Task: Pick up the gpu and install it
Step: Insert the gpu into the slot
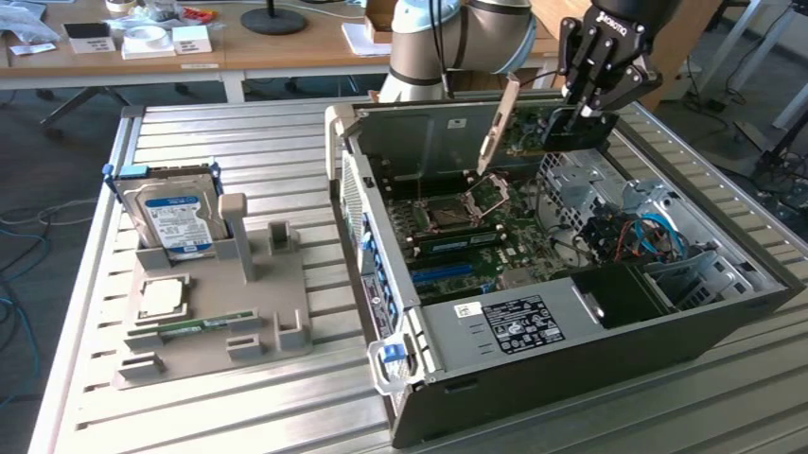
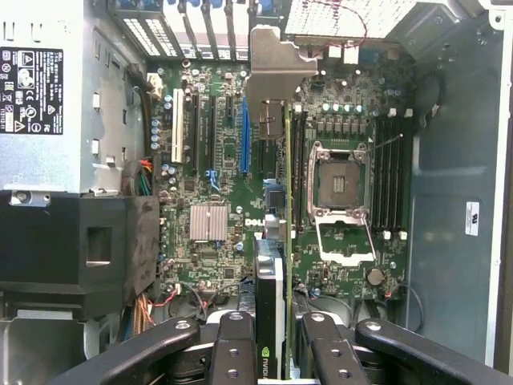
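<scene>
My gripper [image 1: 585, 115] is shut on the gpu [image 1: 533, 118] and holds it on edge above the open computer case [image 1: 378, 284], over the motherboard [image 1: 474, 241]. Its silver end bracket [image 1: 499, 123] hangs toward the case's back wall. In the wrist view the gpu [image 2: 271, 265] appears edge-on between my fingers [image 2: 232, 353], with the gripper [image 2: 272, 357] clamped around it. The bracket [image 2: 276, 60] points at the rear slot openings. The card hangs clear of the motherboard [image 2: 208, 160], beside the blue expansion slot [image 2: 244, 140].
A grey holder tray [image 1: 290, 312] at the exterior view's left carries a blue-labelled hard drive [image 1: 177, 218], a processor chip [image 1: 162, 298] and a memory stick [image 1: 189, 326]. Inside the case sit the empty processor socket [image 2: 341, 180], the power supply [image 2: 44, 96] and cables [image 1: 638, 236].
</scene>
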### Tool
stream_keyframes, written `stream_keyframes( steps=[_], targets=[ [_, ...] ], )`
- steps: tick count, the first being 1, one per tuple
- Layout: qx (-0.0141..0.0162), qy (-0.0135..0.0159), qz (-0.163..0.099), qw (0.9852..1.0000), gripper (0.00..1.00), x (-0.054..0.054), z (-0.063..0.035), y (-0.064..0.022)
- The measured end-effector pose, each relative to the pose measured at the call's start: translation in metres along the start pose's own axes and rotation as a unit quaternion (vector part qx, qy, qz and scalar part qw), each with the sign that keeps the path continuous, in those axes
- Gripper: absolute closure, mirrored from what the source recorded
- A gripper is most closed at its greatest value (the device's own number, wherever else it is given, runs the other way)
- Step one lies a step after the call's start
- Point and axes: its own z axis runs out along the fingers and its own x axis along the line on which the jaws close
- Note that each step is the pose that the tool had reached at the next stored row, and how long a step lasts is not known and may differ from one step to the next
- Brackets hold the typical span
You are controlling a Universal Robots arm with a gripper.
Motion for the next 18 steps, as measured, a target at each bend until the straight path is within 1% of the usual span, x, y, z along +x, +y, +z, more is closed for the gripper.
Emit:
stream_keyframes(
  steps=[5,6,7,8,12,15,16,18],
  targets=[
    [0.0001,-0.0001,0.000,1.0000,0.73,0.000,0.0001,0.0001],
    [0.0004,-0.0001,0.000,1.0000,0.73,0.000,0.0003,0.0004],
    [0.0018,-0.0002,0.000,1.0000,0.73,0.000,0.0010,0.0009],
    [0.0039,0.0000,0.000,1.0000,0.73,0.000,0.0019,0.0015],
    [0.0136,0.0001,0.000,0.9999,0.73,0.000,0.0063,0.0053],
    [0.0199,0.0002,0.000,0.9998,0.73,0.000,0.0095,0.0082],
    [0.0207,0.0002,0.000,0.9998,0.73,0.000,0.0100,0.0087],
    [0.0208,0.0004,-0.001,0.9998,0.73,0.000,0.0100,0.0088]
  ],
)
